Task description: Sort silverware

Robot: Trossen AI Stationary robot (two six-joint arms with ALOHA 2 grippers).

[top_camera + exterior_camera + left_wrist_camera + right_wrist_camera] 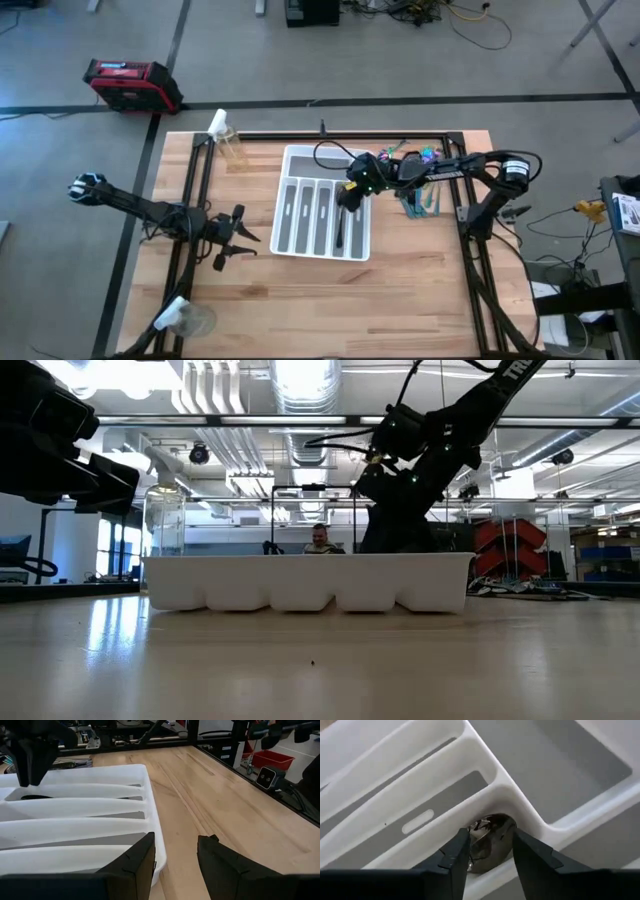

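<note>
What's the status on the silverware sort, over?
Right gripper down in the white compartmented tray, around a dark shiny spoon bowl. Left gripper open, idle beside the tray. Nothing in the way.

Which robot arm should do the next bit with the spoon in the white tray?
The right one, probably. The right gripper is already down in the white tray, its fingers either side of a dark spoon. The left gripper waits open on the tray's other side.
</note>
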